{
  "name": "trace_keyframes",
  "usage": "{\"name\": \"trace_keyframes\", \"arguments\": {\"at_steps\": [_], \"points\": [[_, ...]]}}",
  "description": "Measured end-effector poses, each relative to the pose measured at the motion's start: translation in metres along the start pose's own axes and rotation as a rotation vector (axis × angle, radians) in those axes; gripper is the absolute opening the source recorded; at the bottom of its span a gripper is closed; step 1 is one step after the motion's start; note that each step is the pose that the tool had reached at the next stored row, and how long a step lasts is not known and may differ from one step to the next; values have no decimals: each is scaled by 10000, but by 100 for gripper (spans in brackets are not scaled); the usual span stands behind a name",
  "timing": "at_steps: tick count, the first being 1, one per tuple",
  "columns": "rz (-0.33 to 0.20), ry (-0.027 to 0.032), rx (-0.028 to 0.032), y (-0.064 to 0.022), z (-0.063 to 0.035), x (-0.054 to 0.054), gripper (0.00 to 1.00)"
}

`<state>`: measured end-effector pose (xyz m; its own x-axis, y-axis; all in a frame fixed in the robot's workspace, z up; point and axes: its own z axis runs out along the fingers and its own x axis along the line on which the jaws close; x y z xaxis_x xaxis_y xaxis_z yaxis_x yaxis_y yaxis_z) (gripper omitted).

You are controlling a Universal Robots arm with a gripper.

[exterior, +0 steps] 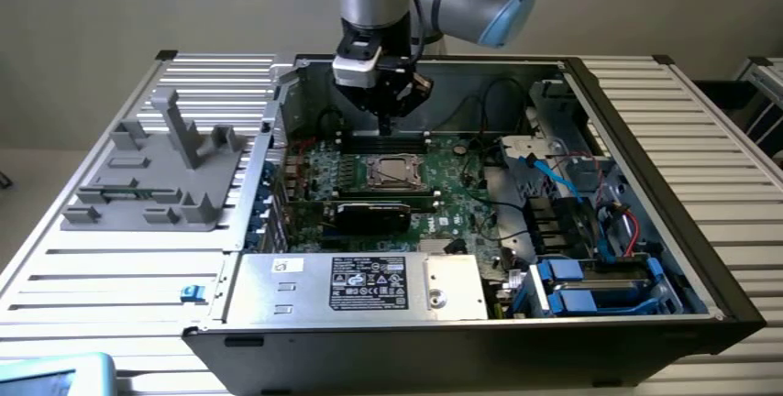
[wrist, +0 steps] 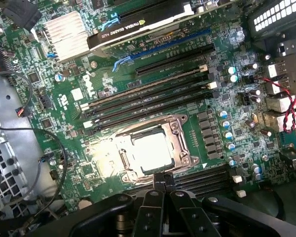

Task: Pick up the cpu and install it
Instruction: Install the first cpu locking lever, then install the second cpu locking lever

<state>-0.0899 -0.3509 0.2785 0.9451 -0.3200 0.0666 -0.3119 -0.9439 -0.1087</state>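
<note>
The cpu (wrist: 150,150) is a bright silver square lying flat inside the metal socket frame (wrist: 180,140) on the green motherboard. In the exterior view the cpu (exterior: 394,171) sits mid-board inside the open computer case. My gripper (exterior: 387,126) hangs just above the board, slightly behind the socket. Seen from the wrist, the gripper (wrist: 164,178) has its black fingers pressed together at the socket's edge with nothing between them, and it does not touch the chip.
A graphics card (exterior: 373,211) lies in front of the socket, and memory slots (wrist: 148,96) run beside it. A silver power supply box (exterior: 367,286) fills the case front. Cables and blue drive bays (exterior: 600,286) crowd the exterior view's right. A grey fixture (exterior: 159,171) stands outside on the left.
</note>
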Motion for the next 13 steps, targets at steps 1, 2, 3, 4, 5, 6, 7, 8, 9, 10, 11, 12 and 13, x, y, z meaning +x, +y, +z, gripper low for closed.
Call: {"name": "trace_keyframes", "arguments": {"at_steps": [1,2,3,4,5,6,7,8,9,10,11,12,13], "points": [[-31,17,-95,-1,-6,1,11],[-62,41,-210,-1,-10,2,11],[-90,72,-340,-2,-14,2,11],[-113,110,-491,-3,-17,2,11],[-134,153,-656,-7,-17,0,11],[-140,171,-716,-7,-17,0,11],[-140,170,-716,-7,-17,0,11],[-141,170,-717,-7,-17,0,11],[-140,171,-717,-7,-17,0,11],[-140,171,-716,-7,-17,0,11],[-140,171,-717,-7,-17,0,11],[-140,171,-716,-7,-17,0,11],[-140,171,-717,-7,-17,0,11]]}}
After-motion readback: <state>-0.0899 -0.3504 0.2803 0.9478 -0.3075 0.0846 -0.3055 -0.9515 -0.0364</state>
